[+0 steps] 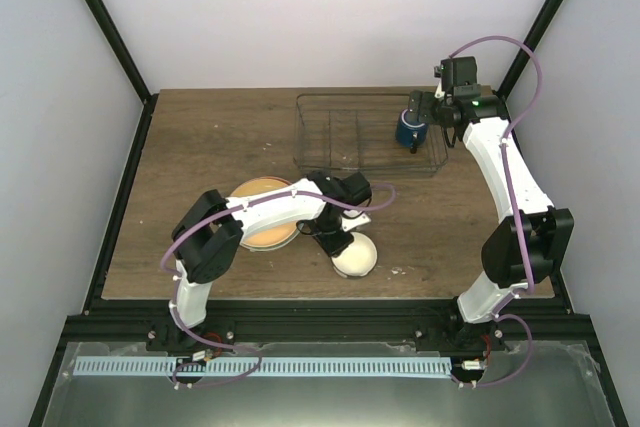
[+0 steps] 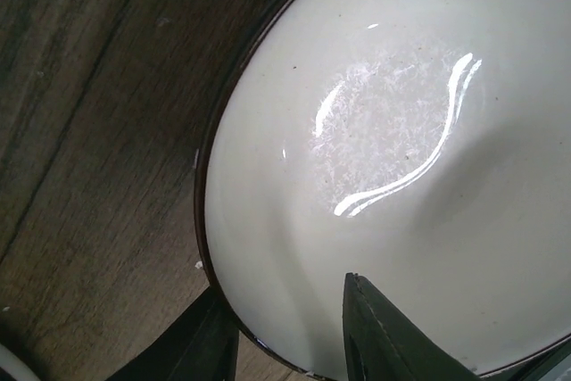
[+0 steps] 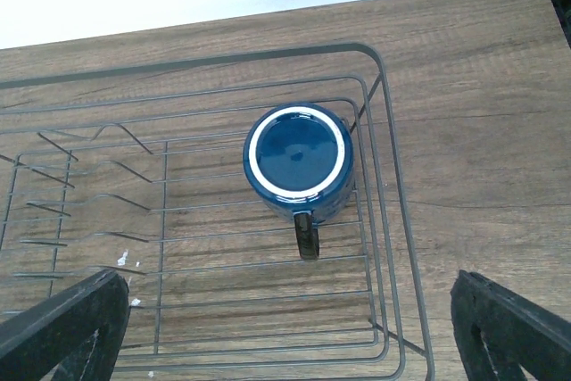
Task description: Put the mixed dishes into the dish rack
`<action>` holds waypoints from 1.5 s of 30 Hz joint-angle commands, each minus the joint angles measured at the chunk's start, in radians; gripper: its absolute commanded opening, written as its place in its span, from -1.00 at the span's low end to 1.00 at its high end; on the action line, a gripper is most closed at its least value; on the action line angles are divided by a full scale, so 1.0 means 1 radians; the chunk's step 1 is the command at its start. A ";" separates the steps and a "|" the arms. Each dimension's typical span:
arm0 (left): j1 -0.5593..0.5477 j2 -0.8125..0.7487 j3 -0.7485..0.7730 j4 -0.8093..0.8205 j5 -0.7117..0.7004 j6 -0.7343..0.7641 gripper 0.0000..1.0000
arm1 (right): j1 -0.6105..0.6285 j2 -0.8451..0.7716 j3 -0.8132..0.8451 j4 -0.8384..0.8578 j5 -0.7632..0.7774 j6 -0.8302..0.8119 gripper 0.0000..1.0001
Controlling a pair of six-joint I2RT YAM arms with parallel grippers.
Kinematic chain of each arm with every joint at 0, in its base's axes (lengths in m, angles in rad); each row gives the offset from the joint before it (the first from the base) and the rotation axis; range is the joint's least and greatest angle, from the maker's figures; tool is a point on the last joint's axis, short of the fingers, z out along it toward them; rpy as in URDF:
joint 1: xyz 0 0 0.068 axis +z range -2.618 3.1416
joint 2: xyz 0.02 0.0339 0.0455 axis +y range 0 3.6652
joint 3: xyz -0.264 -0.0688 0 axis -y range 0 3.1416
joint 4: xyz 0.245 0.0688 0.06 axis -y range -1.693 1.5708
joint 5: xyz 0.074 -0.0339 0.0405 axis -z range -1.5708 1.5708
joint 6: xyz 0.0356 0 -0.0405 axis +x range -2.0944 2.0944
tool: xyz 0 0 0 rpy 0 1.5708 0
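1. Dish rack (image 1: 345, 137) contents are seen as one item only: the dark blue mug (image 1: 411, 130), stood upside down with its mouth down in the rack's right-hand end, close to the right wall.
2. From the right wrist view, the mug (image 3: 299, 158) is shown with its handle turned towards the camera, and the wire dividers to its left are seen bare.
3. The rack is set at the far side of the worktop (image 1: 200, 147).
4. The right gripper (image 1: 428, 115) is held over the rack's right end with its fingers spread fully wide; nothing is held, and the mug is seen ahead of the fingers without being touched.
5. The cream-white bowl (image 1: 355, 257) is set on the worktop near the front edge, with nothing seen in it.
6. The left gripper (image 2: 285, 310) is lowered onto the bowl (image 2: 393, 131) and is partly open. One finger is placed outside the rim and the other inside, and a gap is seen beside the inner finger.
7. The orange-yellow plate (image 1: 262, 215) is laid flat just left of the bowl, partly covered by the left arm.
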 commanded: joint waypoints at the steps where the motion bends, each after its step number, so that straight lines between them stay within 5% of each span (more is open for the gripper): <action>1: 0.000 0.023 -0.017 0.033 0.048 0.020 -0.35 | -0.008 -0.012 -0.010 0.002 0.018 -0.003 1.00; 18: 0.000 0.049 -0.025 0.080 0.033 0.033 -0.94 | -0.008 -0.007 -0.009 0.003 0.018 -0.006 1.00; 24: 0.015 0.007 -0.030 0.090 0.034 0.046 -0.94 | -0.009 0.000 0.000 0.002 -0.049 -0.005 1.00; 37: 0.180 -0.255 0.071 0.113 -0.191 0.062 -0.95 | -0.081 0.010 -0.017 -0.003 -0.360 0.048 1.00; 45: 0.408 -0.216 0.170 0.302 -0.196 0.130 -0.97 | -0.119 0.051 -0.004 -0.002 -0.826 -0.010 1.00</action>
